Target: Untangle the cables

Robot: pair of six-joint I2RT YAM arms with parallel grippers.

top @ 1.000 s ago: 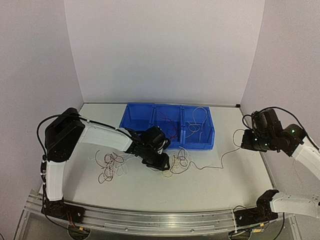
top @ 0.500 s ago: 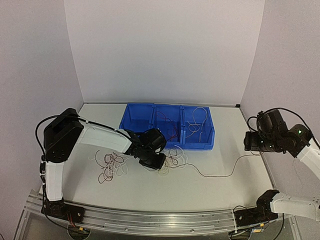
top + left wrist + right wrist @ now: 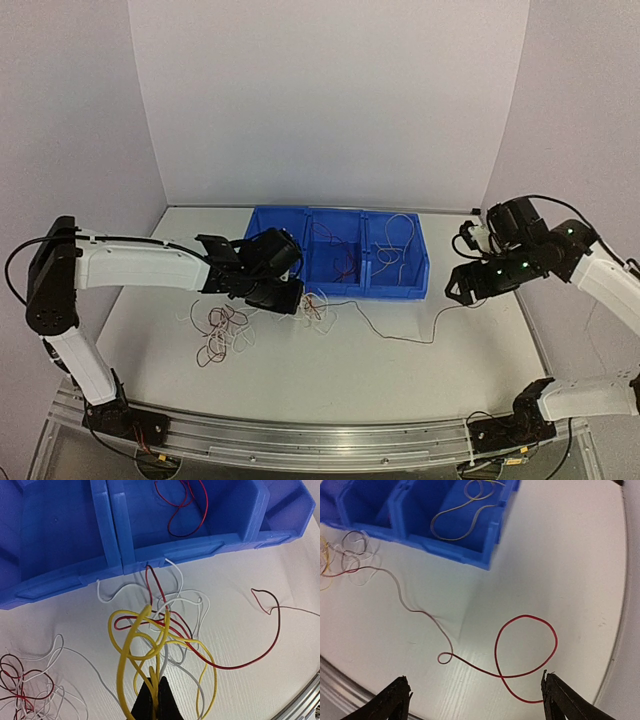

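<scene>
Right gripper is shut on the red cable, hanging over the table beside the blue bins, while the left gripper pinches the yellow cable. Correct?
Not quite. The right gripper is open and grips nothing; the red cable's end is looped in the air under it, beside the blue bins, as the right wrist view shows. The left gripper does pinch the yellow cable.

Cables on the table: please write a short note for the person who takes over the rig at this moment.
Left gripper: shut on a yellow cable, in a clump of red, white and yellow cables before the blue bins.
Right gripper: open, empty, above a long red cable.
Done: a few cables lie in the bins; the long red cable is drawn out to the right.
To do: one end of it runs into the clump; a second clump, further left, is tangled.
</scene>
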